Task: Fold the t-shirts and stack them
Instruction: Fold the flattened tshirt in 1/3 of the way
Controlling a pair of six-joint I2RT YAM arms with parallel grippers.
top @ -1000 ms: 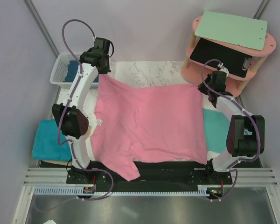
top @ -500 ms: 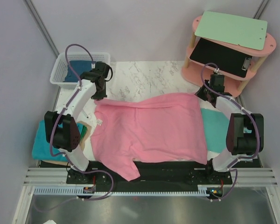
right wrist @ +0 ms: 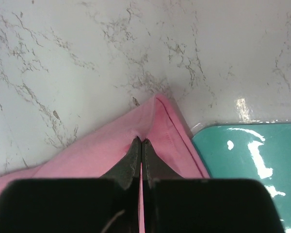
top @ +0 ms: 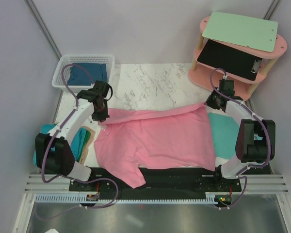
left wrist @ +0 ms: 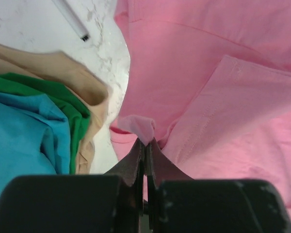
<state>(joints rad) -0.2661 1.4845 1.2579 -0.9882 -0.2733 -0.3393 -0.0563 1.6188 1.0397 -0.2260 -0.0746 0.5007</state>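
lying across the marble table (top: 155,82): pink t-shirt (top: 155,141), far corners pinched by left gripper (left wrist: 144,143) and right gripper (right wrist: 139,141), jaws pressed on cloth. could slip from the left's small bunched bite, or fold askew if pulled unevenly

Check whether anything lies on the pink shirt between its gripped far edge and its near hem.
Nothing visible does. The left gripper and the right gripper are both shut on the far edge of the pink shirt, and the cloth from there to the near hem is bare. The folded pile lies beside the shirt's left edge, not on it.
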